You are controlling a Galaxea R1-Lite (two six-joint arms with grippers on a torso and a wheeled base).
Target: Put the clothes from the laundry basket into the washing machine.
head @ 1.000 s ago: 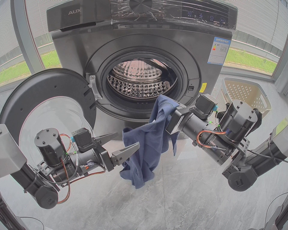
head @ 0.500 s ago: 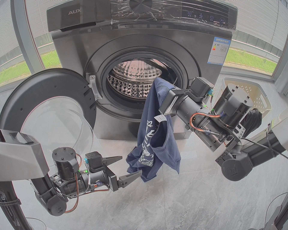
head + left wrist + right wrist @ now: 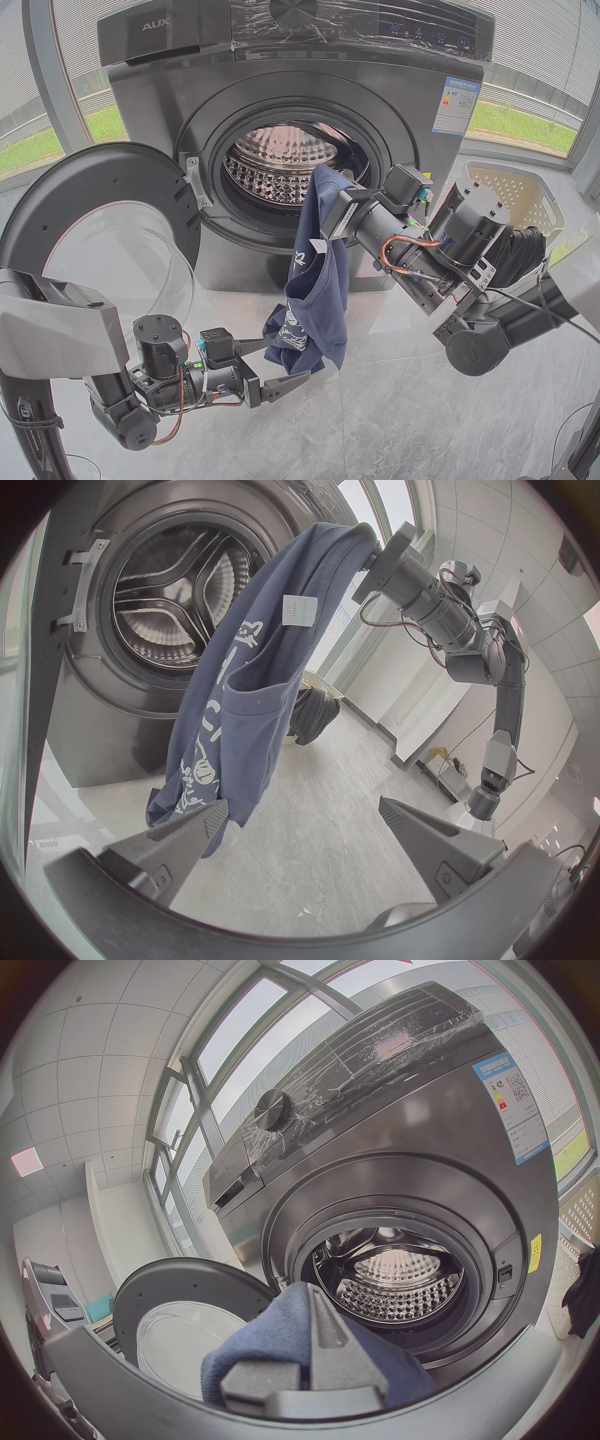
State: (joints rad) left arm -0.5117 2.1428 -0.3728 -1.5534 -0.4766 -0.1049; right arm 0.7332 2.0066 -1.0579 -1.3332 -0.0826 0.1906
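My right gripper (image 3: 315, 1335) is clamped on the blue shirt (image 3: 315, 294), which hangs before the washing machine (image 3: 156, 106) at its opening's right rim. My left gripper (image 3: 284, 359) gapes wide, holding nothing, beside the hem. The basket (image 3: 531, 200) is half hidden behind my right arm.

The blue shirt (image 3: 315, 287) swathes the right claw (image 3: 319, 1329), hiding all but one finger; the right arm (image 3: 437, 262) covers much of the laundry basket (image 3: 522, 190) and the dark garment (image 3: 526, 253) on it; the washing machine (image 3: 156, 94) is cut off at the head view's upper edge; the shirt's white print is folded, illegible.
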